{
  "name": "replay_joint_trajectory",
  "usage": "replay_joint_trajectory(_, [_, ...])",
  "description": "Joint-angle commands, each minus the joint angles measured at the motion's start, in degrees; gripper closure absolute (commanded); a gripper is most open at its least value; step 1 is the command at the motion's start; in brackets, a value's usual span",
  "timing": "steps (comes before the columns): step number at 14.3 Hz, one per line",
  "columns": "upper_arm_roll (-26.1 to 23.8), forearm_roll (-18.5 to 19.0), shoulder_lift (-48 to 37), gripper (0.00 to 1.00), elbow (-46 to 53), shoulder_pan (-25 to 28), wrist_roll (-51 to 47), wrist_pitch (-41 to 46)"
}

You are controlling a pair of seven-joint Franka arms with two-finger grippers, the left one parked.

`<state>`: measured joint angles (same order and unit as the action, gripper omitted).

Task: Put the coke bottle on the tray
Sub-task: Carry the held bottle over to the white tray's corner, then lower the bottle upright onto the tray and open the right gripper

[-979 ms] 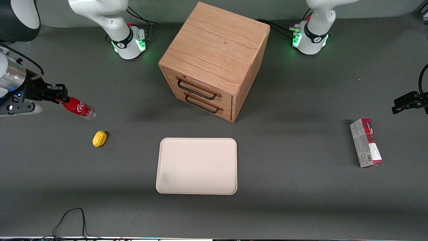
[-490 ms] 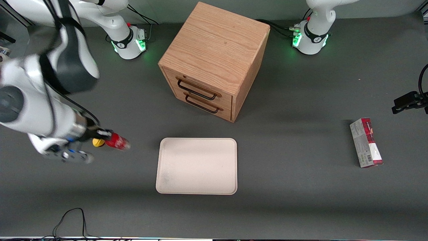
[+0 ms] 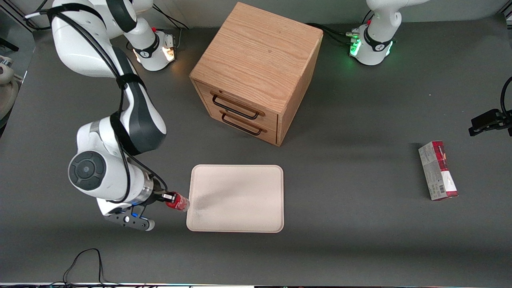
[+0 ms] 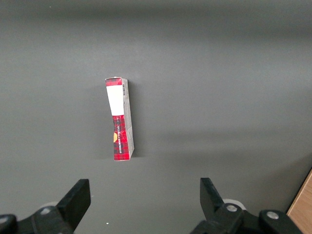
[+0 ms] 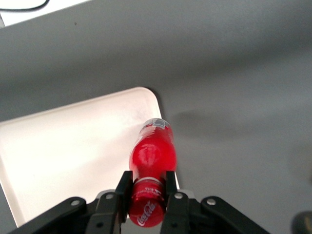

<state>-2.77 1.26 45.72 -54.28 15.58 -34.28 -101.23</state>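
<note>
My right gripper (image 3: 170, 197) is shut on the coke bottle (image 3: 178, 202), a small shiny red bottle held by its neck and cap. It hangs in the air at the edge of the tray (image 3: 240, 216) that faces the working arm's end of the table. In the right wrist view the gripper (image 5: 147, 187) grips the bottle (image 5: 152, 151) by the red cap, and the bottle's clear base points out over the rounded rim of the cream-white tray (image 5: 63, 151). The tray holds nothing.
A wooden two-drawer cabinet (image 3: 256, 72) stands farther from the front camera than the tray. A red-and-grey carton (image 3: 438, 171) lies toward the parked arm's end of the table; it also shows in the left wrist view (image 4: 120, 118). A black cable (image 3: 84, 264) lies near the table's front edge.
My right arm has swung in from the working arm's end of the table, carrying the bottle nearer the front camera and up to the tray's edge. The yellow lemon-shaped thing is now hidden.
</note>
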Motion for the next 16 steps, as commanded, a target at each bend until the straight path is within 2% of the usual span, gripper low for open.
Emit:
replay_joint_trajectory(1, [0.13,-0.38,3.14,1.0,3.39,1.11,-3.07,-2.2])
replay_joint_trajectory(12, [0.22,0.32,7.72,1.0,2.86,2.35,-3.87,-7.31])
replay_joint_trajectory(13, [0.22,0.32,7.72,0.93,2.78,2.35,-3.87,-7.31])
replay_joint_trajectory(14, [0.22,0.32,7.72,0.39,2.78,2.35,-3.69,-7.4])
replay_joint_trajectory(15, [0.22,0.49,7.72,0.02,2.69,2.35,-3.6,-7.49])
replay_joint_trajectory(16, [0.22,0.84,7.72,0.0,2.69,2.43,-3.95,-7.49])
